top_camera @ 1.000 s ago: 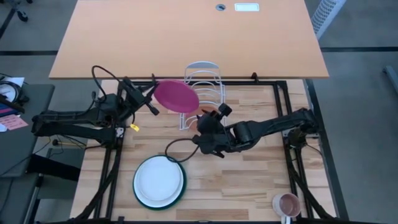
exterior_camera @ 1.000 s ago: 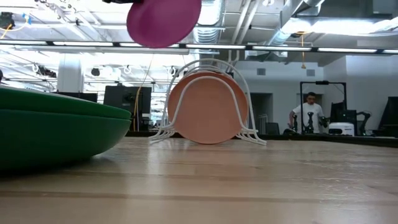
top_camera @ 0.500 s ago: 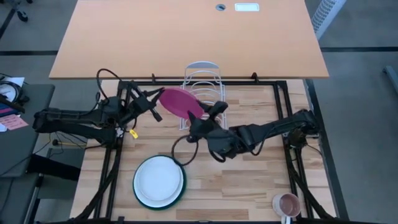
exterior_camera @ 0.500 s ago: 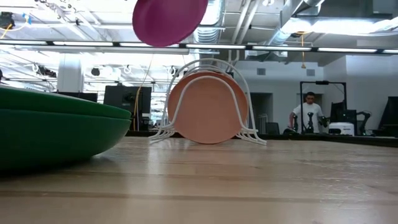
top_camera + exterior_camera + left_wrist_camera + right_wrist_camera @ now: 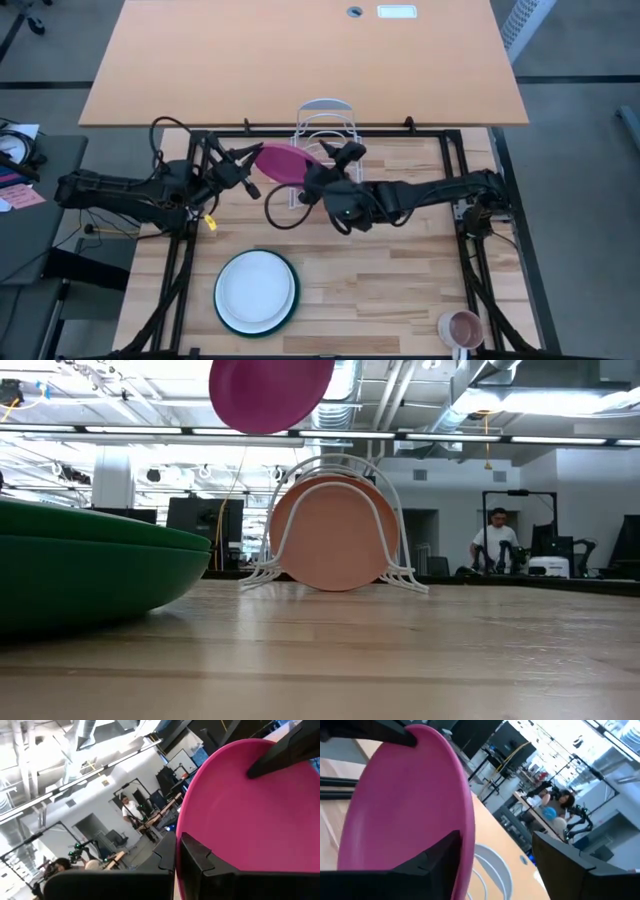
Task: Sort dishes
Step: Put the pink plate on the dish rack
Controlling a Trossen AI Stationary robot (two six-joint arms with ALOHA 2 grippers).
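Passing the magenta plate (image 5: 283, 162) between arms above the wire rack (image 5: 324, 127) is the step in hand — the left gripper (image 5: 248, 172) pinches its rim, while the right gripper (image 5: 330, 165) is spread around the opposite edge. Next, closure of the right fingers (image 5: 427, 865) is called for — then left release.

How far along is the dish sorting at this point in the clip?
Done: the terracotta plate stands upright in the wire rack. In hand: the magenta plate is held above the rack, gripped by the left gripper, with the right gripper at its other edge. Left: the white plate, lying on the green plate.
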